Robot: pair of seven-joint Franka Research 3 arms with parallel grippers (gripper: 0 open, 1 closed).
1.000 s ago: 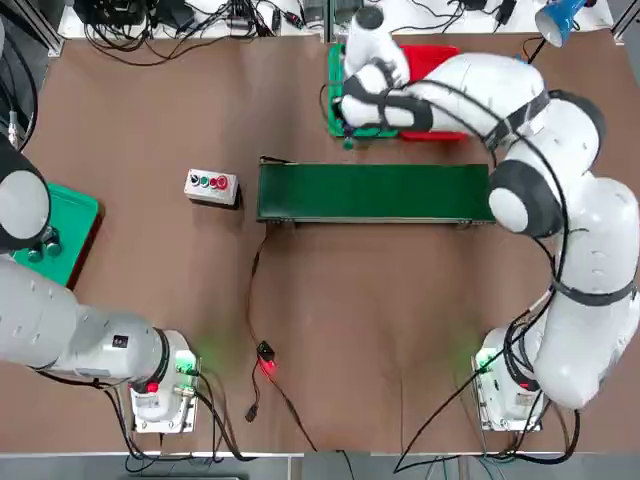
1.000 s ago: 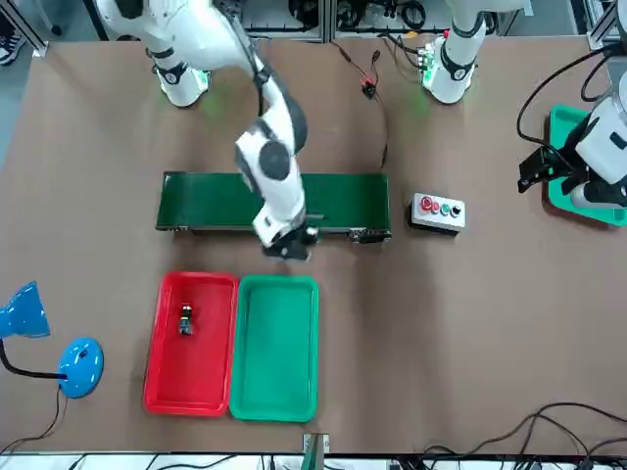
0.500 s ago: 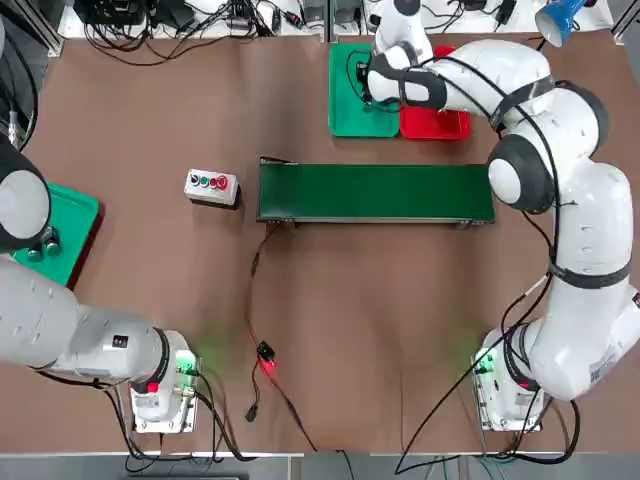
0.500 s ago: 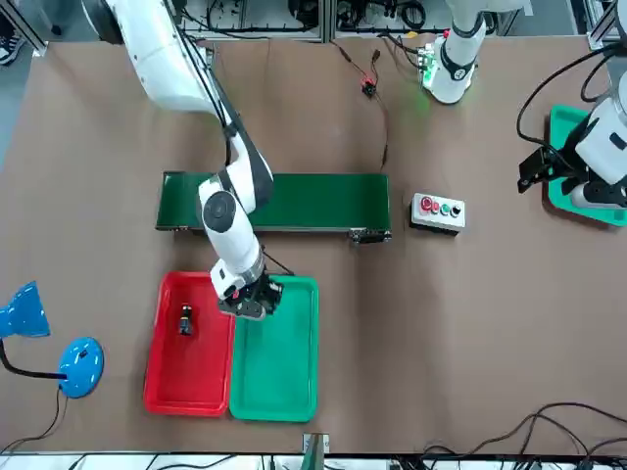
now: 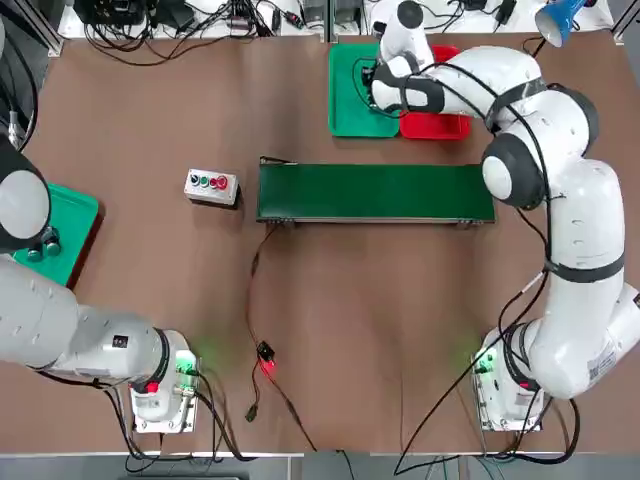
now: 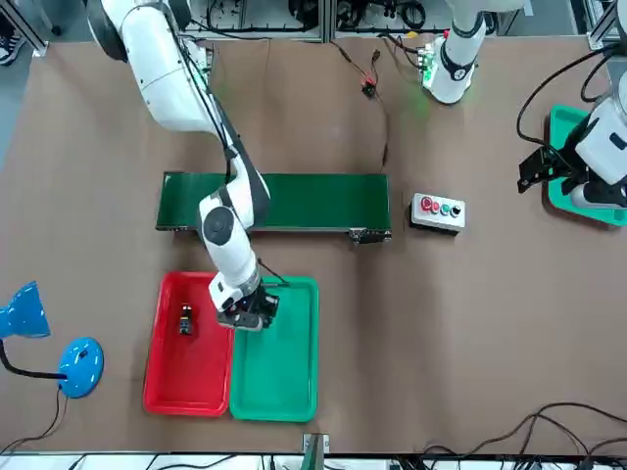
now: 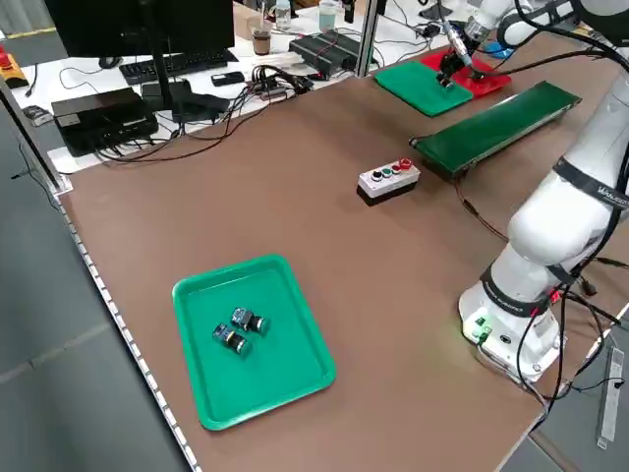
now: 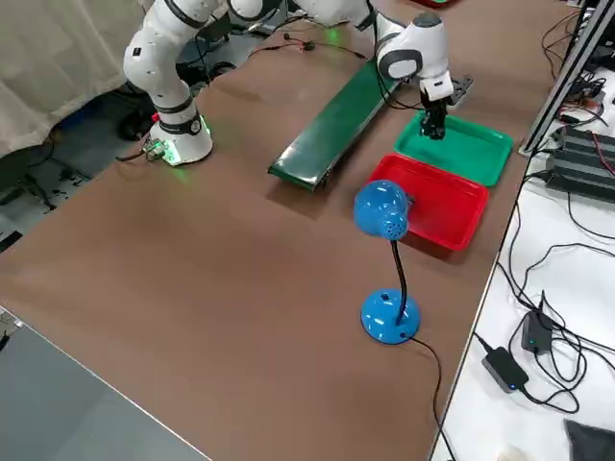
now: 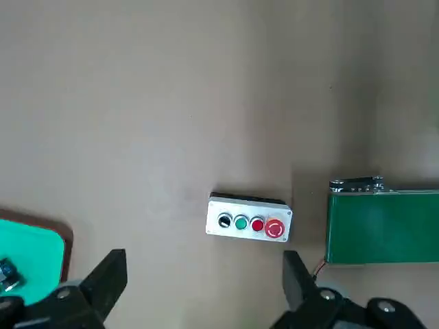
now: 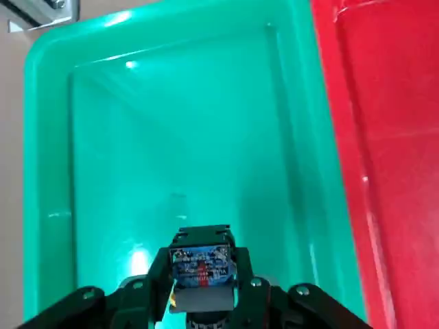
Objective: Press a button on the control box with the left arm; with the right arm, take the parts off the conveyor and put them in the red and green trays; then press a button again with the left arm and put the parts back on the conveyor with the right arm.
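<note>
The right gripper (image 6: 251, 315) hangs low over the green tray (image 6: 277, 392), near the edge that meets the red tray (image 6: 186, 387), and its fingers are clenched on a small part (image 10: 200, 268) with a dark and silver body, seen in the right wrist view just above the green floor. The right arm (image 5: 560, 200) reaches from its base across the conveyor (image 5: 375, 191) to get there. The left arm (image 5: 50, 320) sits parked at the table's near left corner, its gripper (image 9: 199, 291) spread wide above bare tabletop with the control box (image 9: 248, 219) in sight beyond it. The conveyor belt lies bare between the trays and the robot, the control box just off its end. The two trays touch side by side. In the red tray lies the other part (image 6: 185, 318).
</note>
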